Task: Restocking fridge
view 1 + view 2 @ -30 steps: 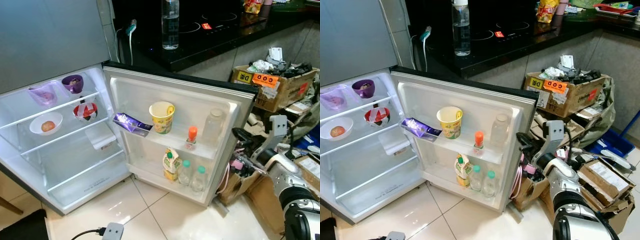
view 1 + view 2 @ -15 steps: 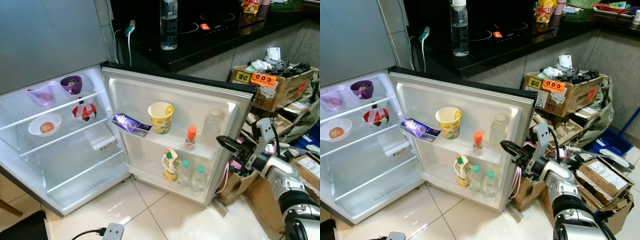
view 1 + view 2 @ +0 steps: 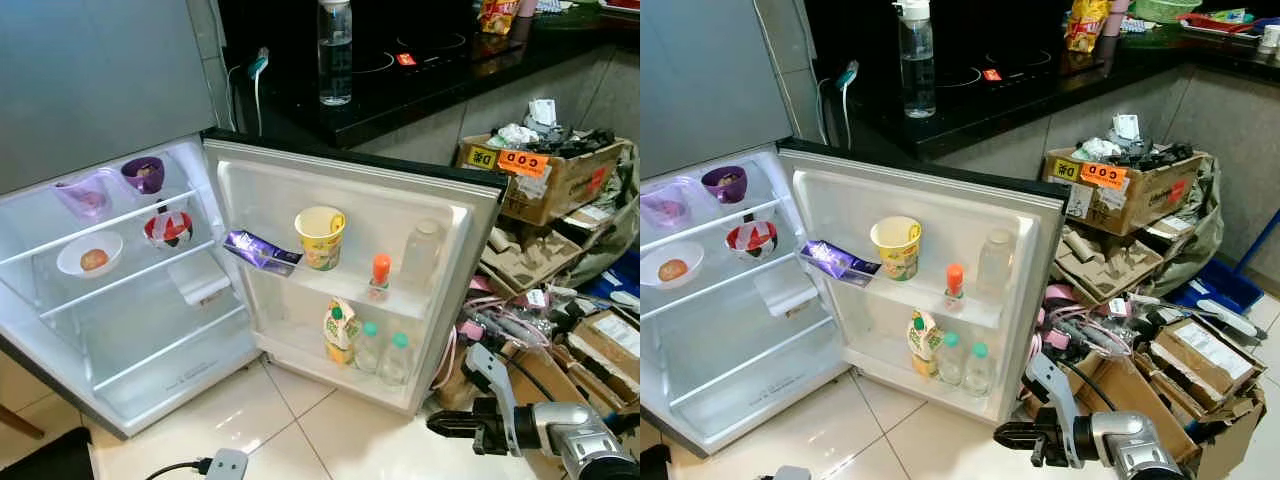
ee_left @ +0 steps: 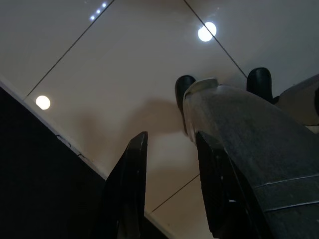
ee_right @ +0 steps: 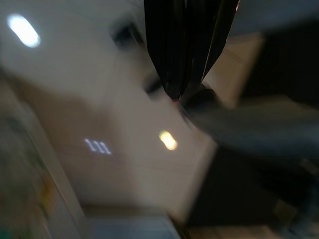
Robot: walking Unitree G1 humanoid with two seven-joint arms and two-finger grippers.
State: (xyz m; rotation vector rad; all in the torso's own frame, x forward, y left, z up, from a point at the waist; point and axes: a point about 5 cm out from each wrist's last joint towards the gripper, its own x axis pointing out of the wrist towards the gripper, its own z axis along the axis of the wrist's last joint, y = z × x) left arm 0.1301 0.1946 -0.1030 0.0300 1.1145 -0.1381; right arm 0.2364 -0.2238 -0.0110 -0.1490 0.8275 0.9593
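The small fridge point(image 3: 130, 395) stands open on the floor. Its shelves hold two purple bowls point(image 3: 145, 172), a red-and-white bowl point(image 3: 168, 228) and a white bowl with a fruit point(image 3: 88, 255). The door point(image 3: 470, 205) carries a yellow cup point(image 3: 320, 236), a purple packet point(image 3: 258, 251), an orange-capped bottle point(image 3: 380, 275), a clear jar point(image 3: 421, 252), a juice carton point(image 3: 339, 328) and two green-capped bottles point(image 3: 382, 352). My right gripper point(image 3: 436, 425) hangs low over the tiles in front of the door's outer edge, shut and empty. The left gripper point(image 4: 167, 144) hangs open over bare tiles.
A water bottle point(image 3: 335, 50) stands on the black counter point(image 3: 420, 85) behind the fridge. Cardboard boxes point(image 3: 545, 175), cables and clutter crowd the floor to the right of the door. My left wrist camera, with a black cord point(image 3: 225, 463), is held above the tiles near me.
My right arm has dropped from beside the door's outer edge down to just above the floor, its fingers now pointing left. The fridge's contents have not moved.
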